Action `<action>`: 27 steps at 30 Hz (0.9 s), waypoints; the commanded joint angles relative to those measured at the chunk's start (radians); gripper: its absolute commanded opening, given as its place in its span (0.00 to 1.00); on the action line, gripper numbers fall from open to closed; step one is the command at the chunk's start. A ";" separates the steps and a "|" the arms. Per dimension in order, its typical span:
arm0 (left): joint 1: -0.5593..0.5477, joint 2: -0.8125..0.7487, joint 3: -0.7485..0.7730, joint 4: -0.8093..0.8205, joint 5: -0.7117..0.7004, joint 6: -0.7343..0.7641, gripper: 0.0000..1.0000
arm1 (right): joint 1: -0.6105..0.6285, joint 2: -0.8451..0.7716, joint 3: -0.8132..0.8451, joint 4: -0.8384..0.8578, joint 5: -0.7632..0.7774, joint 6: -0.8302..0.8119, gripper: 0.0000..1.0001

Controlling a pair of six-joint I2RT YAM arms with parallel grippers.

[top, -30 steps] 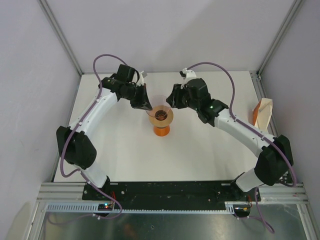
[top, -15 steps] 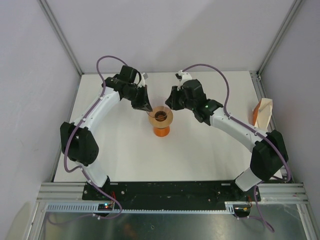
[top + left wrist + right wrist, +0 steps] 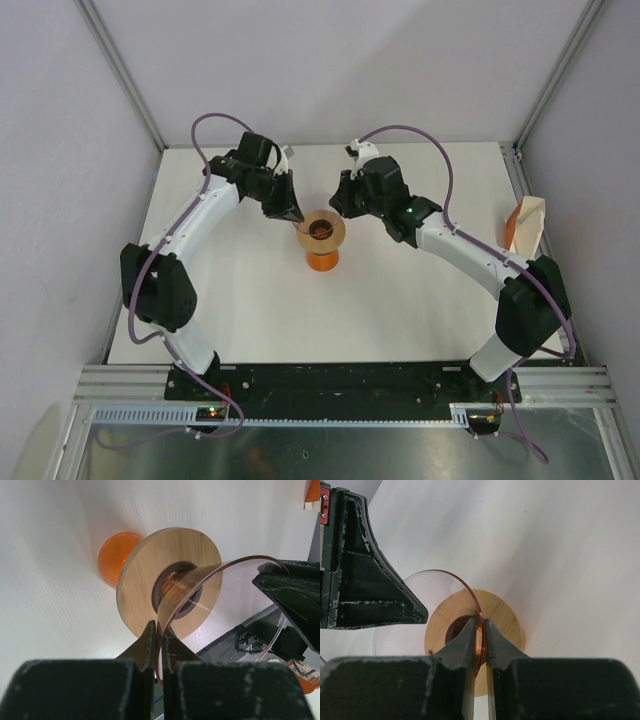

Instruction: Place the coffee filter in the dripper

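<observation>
Dripper (image 3: 202,587) rim clamped by left gripper (image 3: 159,636) and right gripper (image 3: 479,631), opposite sides, above stand (image 3: 145,567)

From above, the dripper (image 3: 319,214) is faint but visible between left hand (image 3: 297,214) and right hand (image 3: 341,207). Each wrist view shows its rim partly hidden.

**Top view:** fixed high behind both arm bases, looking down over the whole white table (image 3: 240,300).
**Left wrist view:** close in, sighting past the left gripper (image 3: 159,630) onto the orange stand with tan wooden ring top (image 3: 145,575).
**Right wrist view:** equally close, past the right gripper (image 3: 480,630), from the opposite side.
**Shared by all three:** the stand and the clear pink-tinted cone funnel (image 3: 190,587).
</observation>
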 commanded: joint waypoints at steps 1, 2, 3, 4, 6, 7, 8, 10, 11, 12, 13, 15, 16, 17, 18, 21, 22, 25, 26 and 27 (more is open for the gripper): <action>0.000 -0.004 -0.079 0.000 -0.006 0.057 0.00 | 0.032 0.044 0.013 -0.048 -0.019 -0.096 0.00; 0.000 -0.004 -0.092 0.000 -0.007 0.063 0.00 | 0.034 0.048 0.013 -0.057 -0.018 -0.100 0.00; 0.000 -0.004 -0.105 0.001 -0.007 0.070 0.00 | 0.036 0.051 0.013 -0.067 -0.019 -0.104 0.00; 0.000 -0.002 -0.113 0.002 -0.005 0.074 0.00 | 0.036 0.055 0.013 -0.077 -0.021 -0.106 0.00; 0.000 0.002 -0.119 0.003 0.000 0.083 0.00 | 0.034 0.063 0.004 -0.091 -0.023 -0.108 0.00; 0.000 0.002 -0.119 0.003 0.002 0.086 0.00 | 0.031 0.066 -0.007 -0.094 -0.030 -0.107 0.00; 0.000 0.004 -0.119 0.005 0.003 0.089 0.00 | 0.029 0.068 -0.021 -0.093 -0.036 -0.104 0.00; 0.000 0.007 -0.119 0.005 0.010 0.092 0.00 | 0.023 0.071 -0.044 -0.090 -0.043 -0.097 0.00; 0.000 0.009 -0.121 0.005 0.013 0.093 0.00 | 0.021 0.072 -0.052 -0.090 -0.041 -0.095 0.00; -0.001 0.011 -0.122 0.006 0.015 0.094 0.00 | 0.020 0.073 -0.062 -0.091 -0.039 -0.094 0.00; 0.000 0.014 -0.125 0.006 0.018 0.095 0.00 | 0.019 0.072 -0.069 -0.092 -0.037 -0.092 0.00; 0.000 0.017 -0.127 0.005 0.027 0.095 0.00 | 0.019 0.072 -0.082 -0.095 -0.031 -0.092 0.00; -0.001 0.018 -0.127 0.007 0.035 0.094 0.00 | 0.019 0.072 -0.090 -0.095 -0.029 -0.093 0.00; -0.002 0.017 -0.126 0.008 0.042 0.094 0.00 | 0.020 0.072 -0.096 -0.095 -0.026 -0.094 0.00; -0.002 0.017 -0.125 0.007 0.050 0.095 0.00 | 0.019 0.073 -0.107 -0.094 -0.024 -0.095 0.00; -0.007 0.007 -0.126 0.008 0.058 0.098 0.00 | 0.020 0.067 -0.137 -0.085 -0.014 -0.093 0.00; -0.009 0.003 -0.129 0.008 0.058 0.099 0.00 | 0.020 0.063 -0.148 -0.081 -0.011 -0.091 0.00; -0.016 -0.006 -0.141 0.013 0.058 0.099 0.00 | 0.021 0.051 -0.164 -0.081 -0.005 -0.090 0.00; -0.017 -0.005 -0.149 0.015 0.058 0.097 0.00 | 0.020 0.049 -0.165 -0.083 -0.003 -0.090 0.00; -0.018 -0.001 -0.156 0.019 0.055 0.096 0.00 | 0.020 0.049 -0.166 -0.086 -0.001 -0.089 0.00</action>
